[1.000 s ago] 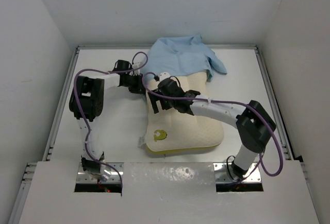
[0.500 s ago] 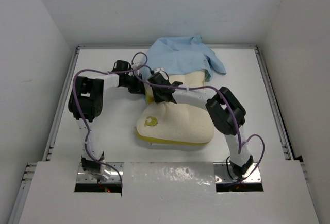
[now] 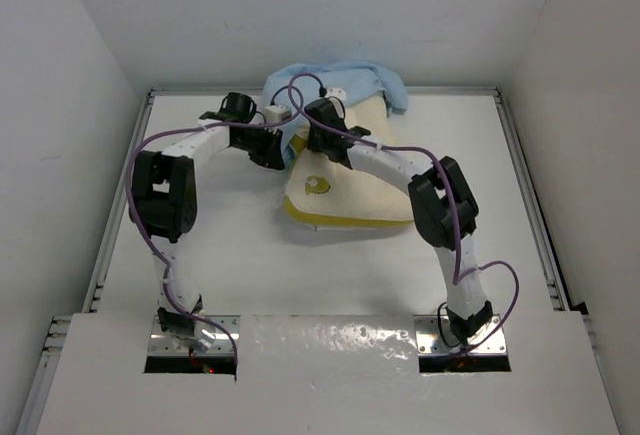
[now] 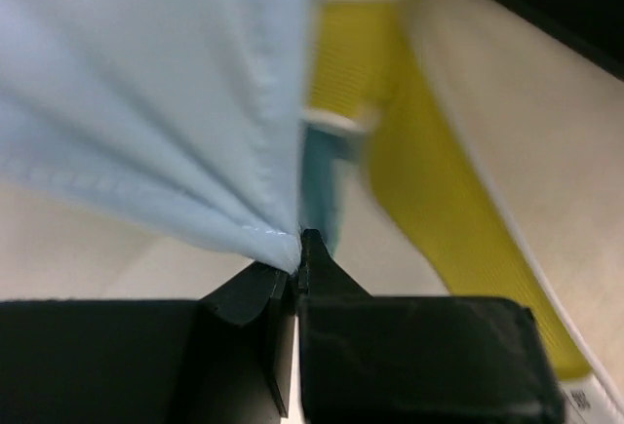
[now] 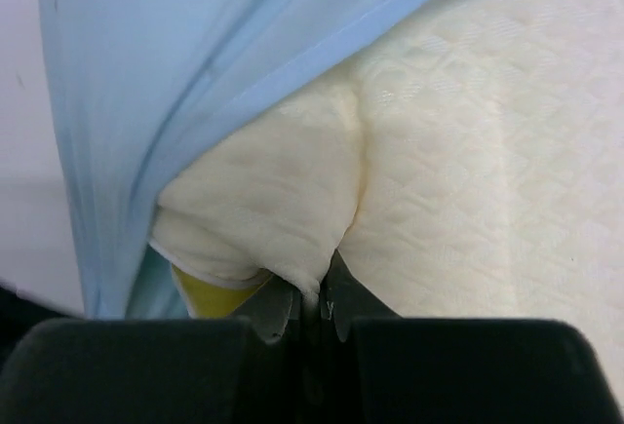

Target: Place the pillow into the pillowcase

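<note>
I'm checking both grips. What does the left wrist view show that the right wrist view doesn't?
Left wrist only: the left pincer shut on a gathered fold of the pillowcase. Right wrist only: the right pincer shut on a bunch of the pillow, whose quilted cream top fills much of the view. Both: light blue pillowcase fabric and some of the yellow edge band.

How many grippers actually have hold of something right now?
2. The left gripper is shut on the pillowcase hem. The right gripper pinches a fold of the pillow just below the pillowcase edge. No other grippers are in view.
</note>
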Action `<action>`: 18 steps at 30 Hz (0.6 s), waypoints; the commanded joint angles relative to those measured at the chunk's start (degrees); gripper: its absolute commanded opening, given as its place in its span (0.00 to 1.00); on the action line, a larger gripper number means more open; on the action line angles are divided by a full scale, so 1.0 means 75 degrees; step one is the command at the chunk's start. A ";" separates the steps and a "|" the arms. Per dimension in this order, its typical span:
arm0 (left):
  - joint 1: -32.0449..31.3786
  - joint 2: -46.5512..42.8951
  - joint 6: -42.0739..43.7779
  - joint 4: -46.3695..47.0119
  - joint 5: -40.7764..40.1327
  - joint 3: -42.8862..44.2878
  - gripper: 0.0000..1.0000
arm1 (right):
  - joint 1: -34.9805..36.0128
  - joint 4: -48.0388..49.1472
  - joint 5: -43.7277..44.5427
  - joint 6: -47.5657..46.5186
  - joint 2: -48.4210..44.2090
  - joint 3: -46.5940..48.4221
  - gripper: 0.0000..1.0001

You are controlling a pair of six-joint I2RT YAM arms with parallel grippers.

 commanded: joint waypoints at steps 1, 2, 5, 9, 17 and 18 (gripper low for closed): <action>-0.0185 -0.0646 0.2049 -0.2563 0.0958 0.0370 0.00 | -0.0114 0.1577 0.1761 0.0439 0.0392 0.0844 0.00; -0.0185 -0.0670 0.2376 -0.2832 0.1087 0.0393 0.00 | -0.0067 0.1646 0.1844 0.0428 0.0451 0.0798 0.00; -0.0185 -0.0623 0.3443 -0.3711 0.1591 0.0300 0.00 | 0.0156 0.1927 0.1414 0.0009 0.0673 0.0495 0.00; 0.0013 -0.0588 0.5317 -0.5523 0.1628 0.0054 0.10 | 0.0156 0.2360 -0.0927 -0.0426 0.0079 -0.0652 0.66; 0.0530 -0.1046 0.4526 -0.5530 -0.0107 0.2037 0.55 | -0.0113 0.1638 -0.2010 -0.2265 -0.2758 -0.2332 0.98; 0.0484 -0.0871 0.4118 -0.5089 -0.0130 0.2429 0.54 | -0.0253 0.1426 -0.2115 -0.2465 -0.2853 -0.2250 0.93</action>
